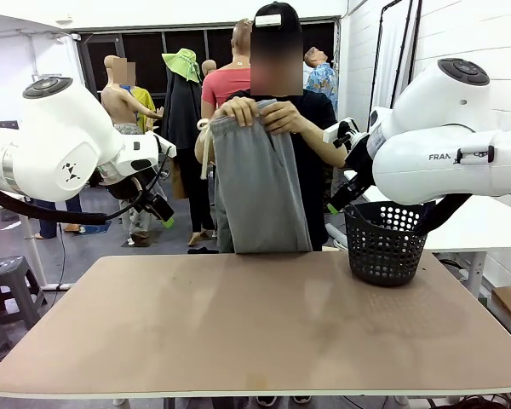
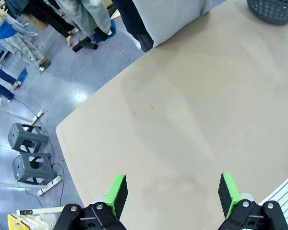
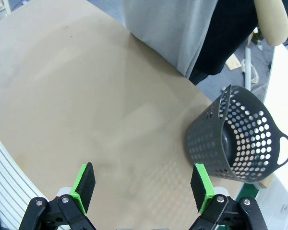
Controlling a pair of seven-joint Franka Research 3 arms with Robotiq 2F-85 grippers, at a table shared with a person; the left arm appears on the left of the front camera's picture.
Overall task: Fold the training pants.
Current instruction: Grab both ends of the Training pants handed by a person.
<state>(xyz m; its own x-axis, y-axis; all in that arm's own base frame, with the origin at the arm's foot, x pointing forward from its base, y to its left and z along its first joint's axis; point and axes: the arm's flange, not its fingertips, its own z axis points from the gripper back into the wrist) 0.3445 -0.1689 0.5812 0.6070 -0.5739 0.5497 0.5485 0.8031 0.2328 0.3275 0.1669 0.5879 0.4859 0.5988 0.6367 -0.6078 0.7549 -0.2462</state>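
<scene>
The left gripper [image 2: 173, 190] hangs above bare tabletop with its green pads spread wide and nothing between them. The right gripper [image 3: 143, 186] is the same, jaws apart and empty, poised over the table [image 1: 238, 332] near a dark perforated basket [image 3: 240, 139]. Both arms appear to be held back and raised, probably to leave the surface free until the garment is laid down. The training pants [image 1: 260, 183] are off the table: a person at the far side holds the waistband at chest height with both hands [image 1: 277, 115], so the grey legs hang straight to the table's far edge. The front view gives that grip; the wrist views catch just the hanging grey cloth.
</scene>
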